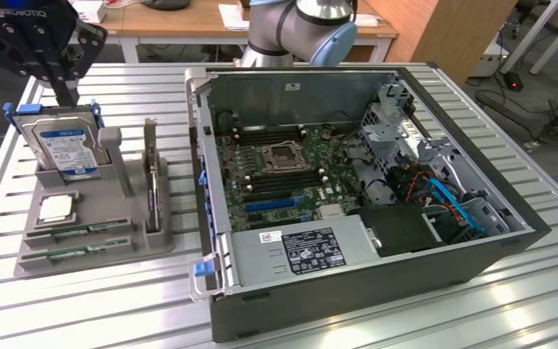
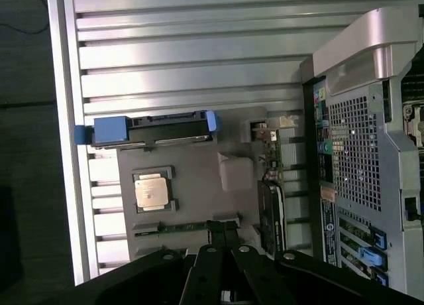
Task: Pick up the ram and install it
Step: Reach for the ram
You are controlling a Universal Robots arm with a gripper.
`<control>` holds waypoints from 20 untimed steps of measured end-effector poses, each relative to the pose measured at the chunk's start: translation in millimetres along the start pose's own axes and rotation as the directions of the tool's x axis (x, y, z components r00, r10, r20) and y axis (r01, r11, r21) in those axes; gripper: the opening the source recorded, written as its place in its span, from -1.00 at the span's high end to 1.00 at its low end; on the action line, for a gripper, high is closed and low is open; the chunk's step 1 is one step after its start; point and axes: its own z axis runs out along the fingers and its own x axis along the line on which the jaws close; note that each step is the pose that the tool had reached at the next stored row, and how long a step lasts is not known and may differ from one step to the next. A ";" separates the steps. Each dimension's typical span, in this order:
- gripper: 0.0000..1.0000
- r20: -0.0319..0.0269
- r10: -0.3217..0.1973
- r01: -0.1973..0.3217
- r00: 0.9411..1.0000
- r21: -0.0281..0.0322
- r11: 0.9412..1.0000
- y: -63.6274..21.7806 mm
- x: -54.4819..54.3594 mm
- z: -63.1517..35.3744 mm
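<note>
Two ram sticks (image 1: 78,231) sit in slots at the front of the gray holder (image 1: 134,243) on the bench (image 1: 114,309). None is picked up yet, so I think the job is at its first step: getting to the ram. The gripper (image 1: 67,100) is closed and holds nothing. It hangs up high over the back of the holder, near the hard drive (image 1: 66,145), well apart from the sticks. In the wrist view, the closed gripper (image 2: 224,231) points toward one thin green stick (image 2: 175,227). To grab a stick, I think the gripper needs to be open and lined up right over its thin top edge. The open computer case (image 1: 376,291) waits beside the holder.
</note>
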 end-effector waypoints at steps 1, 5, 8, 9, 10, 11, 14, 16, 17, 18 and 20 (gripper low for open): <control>0.81 0.000 0.000 0.000 1.000 0.000 1.000 -0.2 2.3 0.0; 0.81 0.000 0.000 0.000 1.000 0.000 1.000 -0.8 7.8 -0.2; 0.81 0.000 0.000 0.000 1.000 0.000 1.000 -0.8 7.8 -0.2; 0.81 0.000 0.000 0.000 1.000 0.000 1.000 -0.8 7.9 -0.2; 0.81 0.000 0.000 0.000 1.000 0.000 1.000 -0.8 8.0 -0.2; 0.81 0.000 0.000 0.000 1.000 0.000 1.000 -0.8 7.9 -0.2; 0.81 0.000 0.000 0.000 1.000 0.000 1.000 -2.3 8.0 -0.3; 0.81 0.000 0.000 0.000 1.000 0.000 1.000 -4.6 7.6 -0.3; 0.81 0.000 0.000 0.000 1.000 0.000 1.000 -5.5 7.5 -0.4; 0.81 0.000 0.000 0.000 1.000 0.000 1.000 -6.3 7.4 -0.4; 0.81 0.000 0.000 0.000 1.000 0.000 1.000 -7.9 7.3 -0.5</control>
